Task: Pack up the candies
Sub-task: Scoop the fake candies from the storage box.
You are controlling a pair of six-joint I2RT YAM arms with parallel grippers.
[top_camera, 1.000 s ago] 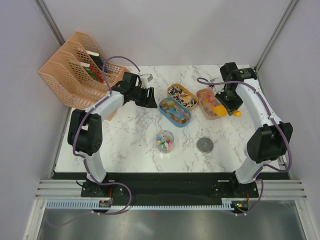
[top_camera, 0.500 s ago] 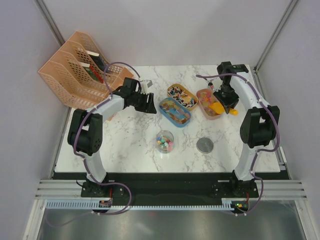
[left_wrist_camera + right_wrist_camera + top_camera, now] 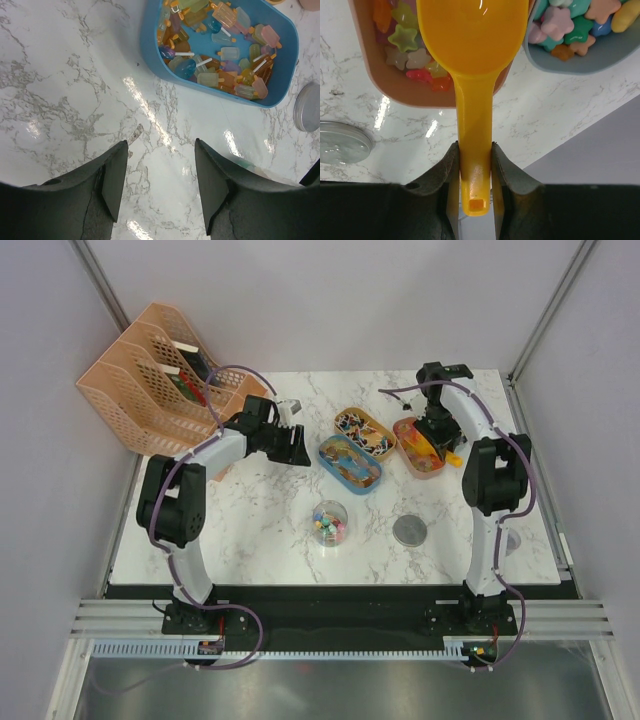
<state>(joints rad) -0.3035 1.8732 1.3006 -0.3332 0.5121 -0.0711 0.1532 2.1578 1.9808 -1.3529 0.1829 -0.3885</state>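
Your left jaws stand open and hold nothing, above the bare marble table (image 3: 75,90). The blue tray (image 3: 148,45) of lolly-shaped candies (image 3: 220,50) is in the upper right of the left wrist view. Your right jaws are closed on the handle of the yellow-orange scoop (image 3: 472,30). Its bowl is over the pink tray (image 3: 410,97), where star-shaped candies lie. In the top view a clear jar (image 3: 318,512) with more candies stands at the centre, and a round metal lid (image 3: 409,531) lies near it, to the right.
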